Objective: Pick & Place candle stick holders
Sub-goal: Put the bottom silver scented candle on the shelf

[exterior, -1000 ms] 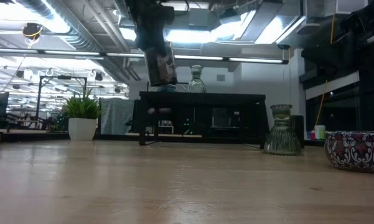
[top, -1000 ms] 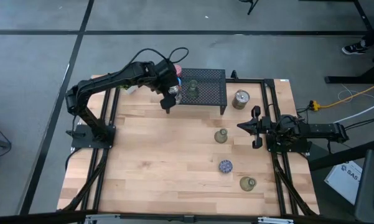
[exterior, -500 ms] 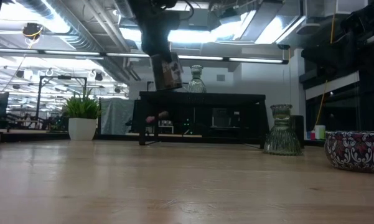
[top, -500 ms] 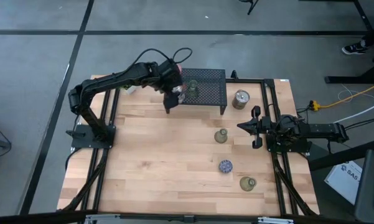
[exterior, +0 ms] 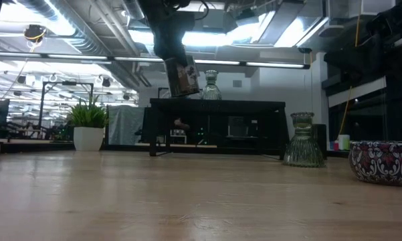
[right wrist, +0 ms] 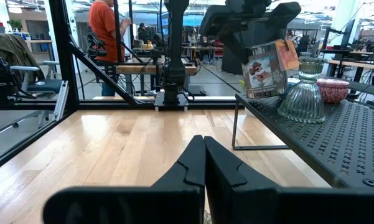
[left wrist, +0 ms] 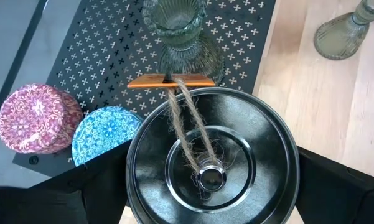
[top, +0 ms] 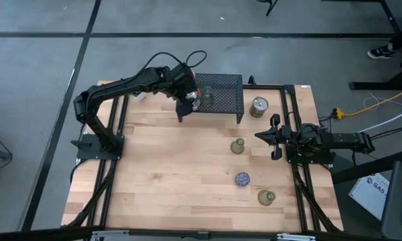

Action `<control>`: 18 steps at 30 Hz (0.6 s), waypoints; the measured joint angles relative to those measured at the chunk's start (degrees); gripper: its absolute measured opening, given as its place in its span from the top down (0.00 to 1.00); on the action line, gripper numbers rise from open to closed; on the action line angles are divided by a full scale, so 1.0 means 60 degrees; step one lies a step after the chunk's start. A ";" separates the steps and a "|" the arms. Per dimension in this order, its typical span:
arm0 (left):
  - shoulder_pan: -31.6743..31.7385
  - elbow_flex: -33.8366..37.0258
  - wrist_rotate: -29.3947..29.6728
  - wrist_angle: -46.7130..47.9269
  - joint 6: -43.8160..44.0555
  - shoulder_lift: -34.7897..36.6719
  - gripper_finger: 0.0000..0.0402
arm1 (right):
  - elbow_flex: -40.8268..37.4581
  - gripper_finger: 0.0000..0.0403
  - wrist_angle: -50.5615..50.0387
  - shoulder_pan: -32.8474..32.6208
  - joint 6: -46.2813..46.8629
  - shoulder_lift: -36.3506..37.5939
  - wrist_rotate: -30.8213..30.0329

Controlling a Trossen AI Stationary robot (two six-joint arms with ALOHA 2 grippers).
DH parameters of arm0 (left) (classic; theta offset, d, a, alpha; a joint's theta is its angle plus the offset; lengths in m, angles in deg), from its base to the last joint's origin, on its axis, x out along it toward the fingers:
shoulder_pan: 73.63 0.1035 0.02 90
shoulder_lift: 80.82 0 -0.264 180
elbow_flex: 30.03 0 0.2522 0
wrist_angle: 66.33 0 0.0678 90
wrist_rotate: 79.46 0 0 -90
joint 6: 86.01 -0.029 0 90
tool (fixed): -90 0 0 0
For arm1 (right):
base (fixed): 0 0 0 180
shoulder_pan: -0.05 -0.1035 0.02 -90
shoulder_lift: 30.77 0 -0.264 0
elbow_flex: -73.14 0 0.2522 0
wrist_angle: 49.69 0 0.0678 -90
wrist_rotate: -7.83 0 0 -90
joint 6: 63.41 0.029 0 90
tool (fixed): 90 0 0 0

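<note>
My left pincer (top: 186,102) grips a shiny silver tin candle holder with twine and an orange tag (left wrist: 210,167) over the black perforated rack's (left wrist: 99,68) front edge, just beside the ribbed clear glass holder (left wrist: 180,31), which I may knock over.

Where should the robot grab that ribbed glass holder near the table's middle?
Probably at the narrow waist, coming down from above. The glass holder stands upright and clear of its neighbours. Its skirt flares wider, while the waist fits more easily between two fingers.
</note>
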 joint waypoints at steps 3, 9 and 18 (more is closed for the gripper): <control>0.0004 0.0000 -0.0077 0.0048 0.0050 -0.0071 0.11 | -0.0001 1.00 0.0000 0.0003 0.0001 0.0000 -0.0003; 0.0003 0.0000 -0.0066 -0.0035 0.0073 -0.0110 0.11 | 0.0000 1.00 0.0000 0.0002 0.0002 0.0000 -0.0002; 0.0004 0.0000 -0.0061 -0.0091 0.0069 -0.0110 0.11 | 0.0000 1.00 -0.0002 0.0002 0.0001 0.0000 -0.0003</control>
